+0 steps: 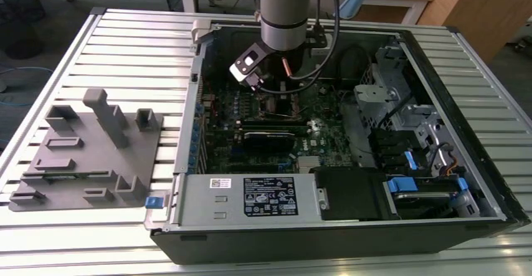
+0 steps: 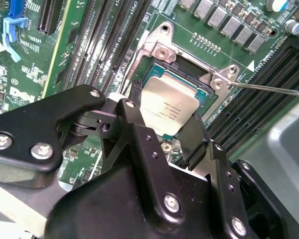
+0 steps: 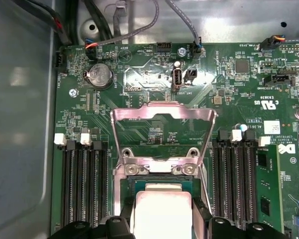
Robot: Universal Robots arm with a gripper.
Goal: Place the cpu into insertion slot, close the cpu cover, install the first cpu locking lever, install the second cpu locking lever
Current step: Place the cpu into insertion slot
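Observation:
The cpu (image 2: 172, 102), a small square chip with a silvery top, sits between my gripper's (image 2: 162, 107) two black fingers, which press on its opposite edges. It hangs level just over the insertion slot (image 2: 187, 64), whose dark recess and metal rim show around it. In the first wrist view the cpu (image 3: 162, 206) is held by the gripper (image 3: 162, 219) over the slot (image 3: 154, 169), and the cpu cover (image 3: 139, 113) stands raised behind it. A thin locking lever (image 2: 269, 88) sticks out sideways from the socket. In the exterior view the gripper (image 1: 278, 94) is low over the board.
Black memory slots (image 3: 82, 184) (image 3: 239, 179) flank the socket on both sides. The open computer case (image 1: 191, 164) lies on a slatted table, with a power supply (image 1: 270, 196) in front and drive cages (image 1: 399, 95) on the exterior view's right. A grey fixture (image 1: 87, 151) lies outside the case.

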